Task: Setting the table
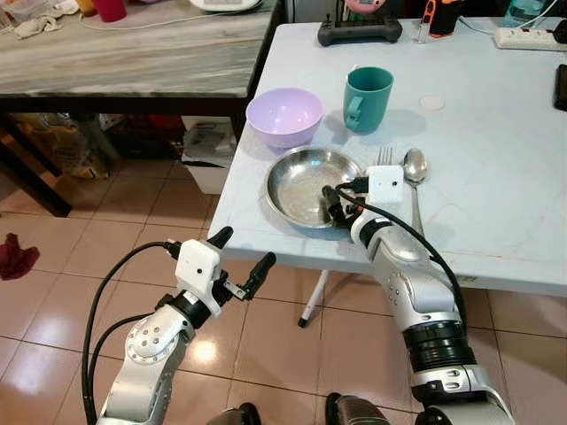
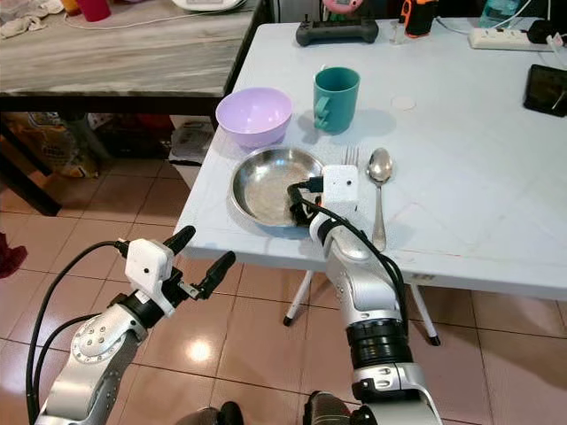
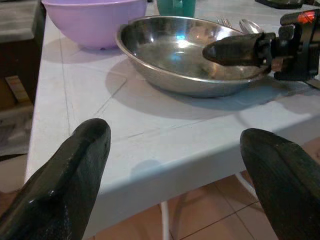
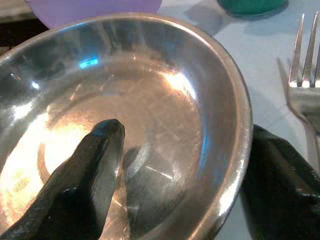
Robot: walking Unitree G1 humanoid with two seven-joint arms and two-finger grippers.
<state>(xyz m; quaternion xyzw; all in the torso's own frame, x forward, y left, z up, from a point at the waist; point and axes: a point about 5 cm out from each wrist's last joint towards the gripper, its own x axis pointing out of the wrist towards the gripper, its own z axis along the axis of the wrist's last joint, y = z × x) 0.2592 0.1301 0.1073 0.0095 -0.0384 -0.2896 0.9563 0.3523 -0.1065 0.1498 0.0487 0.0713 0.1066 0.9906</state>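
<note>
A shiny steel plate lies near the front left corner of the white table. My right gripper is open astride the plate's right rim. One finger is inside the plate, the other finger outside it beside the fork. The fork and a spoon lie just right of the plate. Behind it stand a lilac bowl and a teal mug. My left gripper hangs open and empty just off the table's front edge, facing the plate.
A grey marble-topped table stands to the left, with boxes under it. At the white table's far edge are a black stand and a power strip. A red cloth lies on the tiled floor.
</note>
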